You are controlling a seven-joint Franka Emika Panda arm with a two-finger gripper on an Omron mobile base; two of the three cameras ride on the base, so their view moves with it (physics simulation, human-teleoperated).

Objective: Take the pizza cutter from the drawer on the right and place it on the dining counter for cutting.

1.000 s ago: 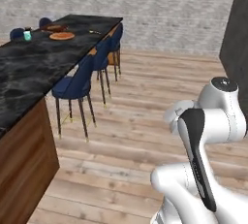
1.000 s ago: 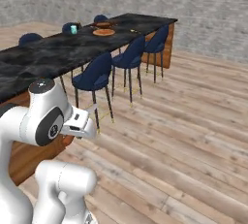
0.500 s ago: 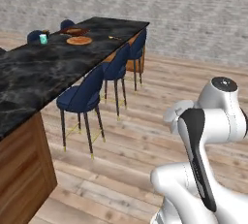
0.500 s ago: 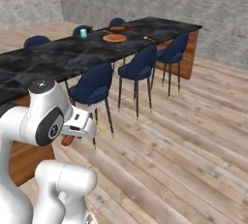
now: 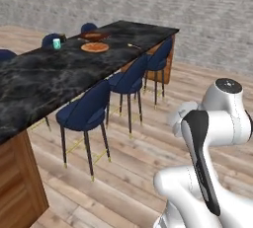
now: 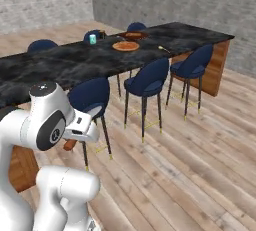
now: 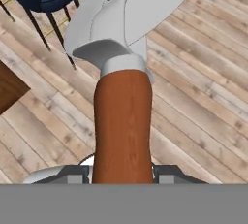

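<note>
The pizza cutter (image 7: pixel 123 72) hangs in my gripper (image 7: pixel 123 172), which is shut on its brown wooden handle. Its silver wheel blade (image 7: pixel 145 5) points away from the hand, over the plank floor. In the right base view the gripper (image 6: pixel 75 137) is tucked close to the arm, and a bit of the brown handle (image 6: pixel 69 145) pokes out below it. The dining counter (image 5: pixel 59 74), long with a black marble top, stretches ahead on the left; in the right base view the dining counter (image 6: pixel 75 62) lies beyond the gripper. The drawer is out of view.
Dark blue chairs (image 5: pixel 86 111) line the counter's near side. On its far end sit a pizza, a dark brown board and a teal cup (image 5: pixel 57 43). A wooden end panel (image 5: pixel 15 182) closes the counter's near end. A plank floor (image 6: pixel 200 165) spreads to the right.
The whole scene has shifted rightward and closer in both base views, so the base has moved. The arm's pose and its grip on the cutter look unchanged.
</note>
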